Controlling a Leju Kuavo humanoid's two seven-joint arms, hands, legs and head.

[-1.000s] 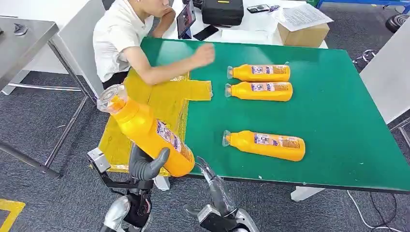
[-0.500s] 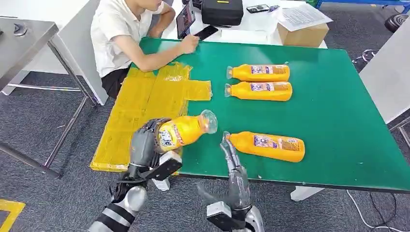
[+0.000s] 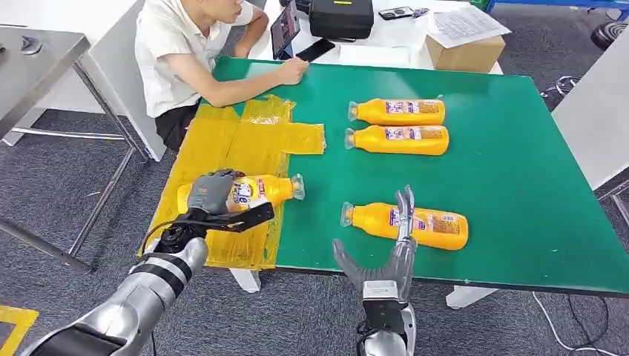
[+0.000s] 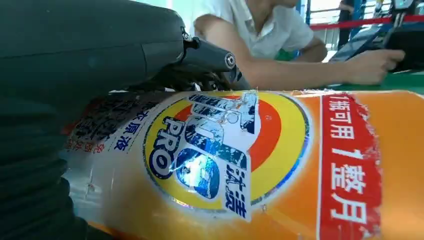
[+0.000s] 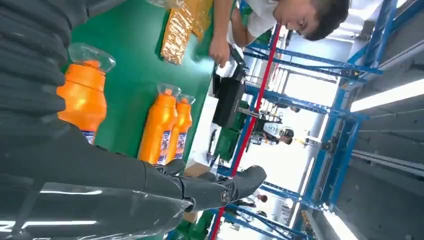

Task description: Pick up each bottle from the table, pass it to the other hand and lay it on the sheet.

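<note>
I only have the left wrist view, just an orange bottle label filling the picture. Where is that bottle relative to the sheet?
Observer: In the head view, the left hand grips the bottle on its side, low over the yellow sheet. I cannot tell whether it touches.
Operator: And the right hand?
Observer: The right hand is open, fingers upward, holding nothing, by the nearest bottle.
Operator: How many bottles lie on the table?
Observer: Three on the green table: that one, the rear bottle and the second bottle beside it.

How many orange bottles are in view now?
4: one in the left hand over the sheet, bottle; two side by side at the back; one near the right hand.
</note>
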